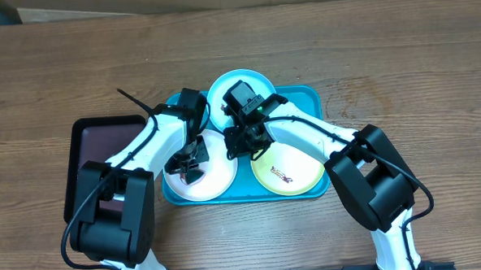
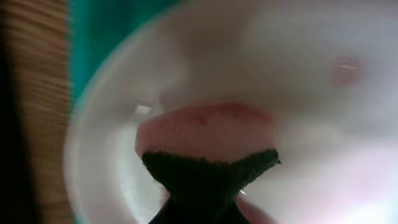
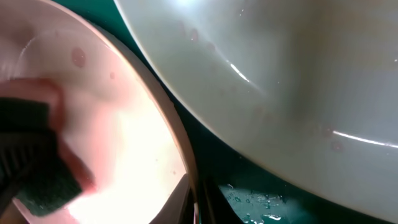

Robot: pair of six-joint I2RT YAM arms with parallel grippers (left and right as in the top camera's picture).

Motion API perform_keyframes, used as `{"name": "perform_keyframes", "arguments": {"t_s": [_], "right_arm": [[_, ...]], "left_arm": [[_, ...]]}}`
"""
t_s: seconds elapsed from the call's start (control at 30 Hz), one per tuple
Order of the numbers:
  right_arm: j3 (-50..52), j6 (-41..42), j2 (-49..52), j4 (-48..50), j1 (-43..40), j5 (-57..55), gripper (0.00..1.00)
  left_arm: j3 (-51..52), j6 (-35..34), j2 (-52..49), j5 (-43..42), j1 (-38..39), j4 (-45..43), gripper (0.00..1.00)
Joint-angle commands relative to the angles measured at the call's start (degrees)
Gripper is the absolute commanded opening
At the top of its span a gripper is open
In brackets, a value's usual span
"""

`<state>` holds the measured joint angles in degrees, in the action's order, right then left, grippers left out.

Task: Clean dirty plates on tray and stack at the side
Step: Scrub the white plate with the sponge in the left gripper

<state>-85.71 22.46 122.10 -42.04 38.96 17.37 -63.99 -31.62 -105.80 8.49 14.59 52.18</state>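
Observation:
Three plates lie on the teal tray (image 1: 310,99): a pale blue plate (image 1: 221,91) at the back, a white plate (image 1: 216,182) front left, and a yellow-green plate (image 1: 299,167) with brown-red smears front right. My left gripper (image 1: 190,163) is over the white plate (image 2: 311,155), shut on a pink sponge (image 2: 205,127) with a dark scouring side, and the sponge rests on the plate. A faint reddish smear (image 2: 345,68) shows on this plate. My right gripper (image 3: 198,202) is shut on the white plate's rim (image 3: 180,155), next to the pale blue plate (image 3: 280,56).
A dark maroon tray (image 1: 103,145) lies left of the teal tray on the wooden table (image 1: 399,47). Water drops sit on the teal tray floor (image 3: 261,202). Both arms reach over the tray without crossing.

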Motion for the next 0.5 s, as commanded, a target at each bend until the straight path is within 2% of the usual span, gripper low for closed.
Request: {"name": "perform_keyframes", "arguments": {"t_s": [0.0, 0.13, 0.3, 0.37, 0.47], "right_arm": [[-0.28, 0.07, 0.7, -1.42, -1.97, -1.92, 0.04], [-0.28, 0.11, 0.7, -1.92, -3.13, -1.86, 0.04], [-0.28, 0.09, 0.7, -2.05, -3.58, -1.86, 0.04], [-0.28, 0.09, 0.7, -2.05, -3.58, -1.86, 0.04], [-0.28, 0.11, 0.7, -2.03, -3.58, -1.86, 0.04]], "left_arm": [[1.9, -0.79, -1.77, 15.45, -1.73, 2.27, 0.04], [-0.83, -0.81, -1.75, 16.31, -1.84, 4.52, 0.04], [-9.97, -0.79, -1.75, 15.52, -1.84, 11.04, 0.04], [-13.75, -0.74, -1.75, 12.61, -1.81, 13.11, 0.04], [-18.01, 1.75, -1.75, 1.64, -1.81, 13.49, 0.04]]}}
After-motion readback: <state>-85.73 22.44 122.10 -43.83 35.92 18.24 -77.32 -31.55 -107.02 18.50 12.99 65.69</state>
